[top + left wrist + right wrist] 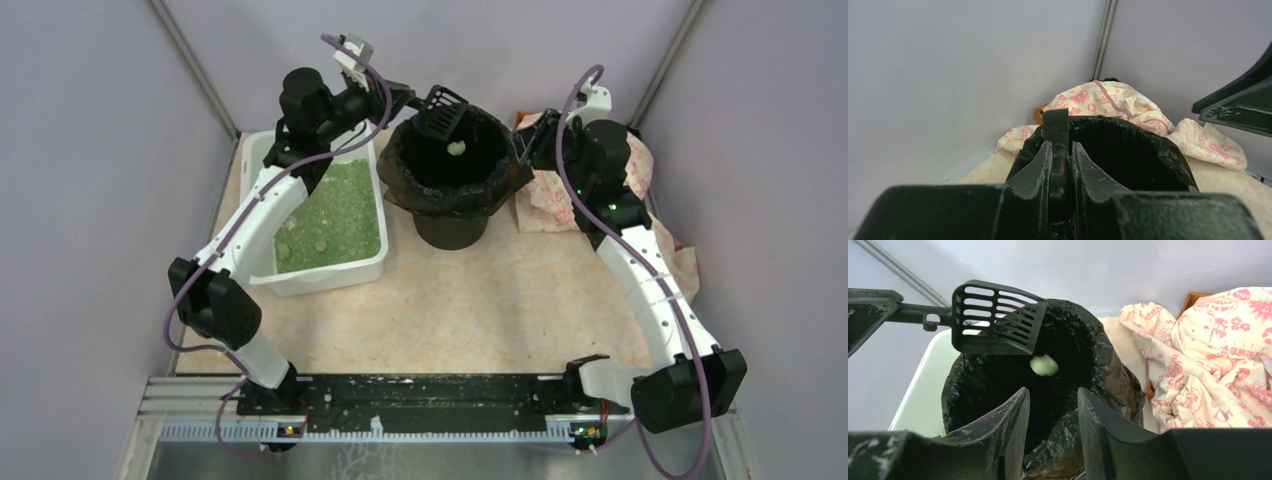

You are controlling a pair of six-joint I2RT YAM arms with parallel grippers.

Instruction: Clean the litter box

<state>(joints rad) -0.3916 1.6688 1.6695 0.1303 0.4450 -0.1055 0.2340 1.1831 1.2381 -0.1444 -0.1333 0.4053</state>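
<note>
The litter box [330,282], a white tub of green litter, lies at the left. My left gripper [400,100] [1062,150] is shut on the handle of a black slotted scoop [443,110] [998,317], which hangs over the black-bagged bin [450,205] [1088,370] [1133,150]. A pale green clump [456,148] [1044,365] is in the air below the scoop, inside the bin's mouth. My right gripper [520,150] [1053,405] is at the bin's right rim. Its jaws stand apart with crumpled bag low in the gap.
A pink-patterned cloth [545,195] [1213,355] is bunched behind and right of the bin, beside an orange-brown box edge [1193,300]. Grey walls close in the table on three sides. My right arm's fingers [1243,100] show at the right of the left wrist view.
</note>
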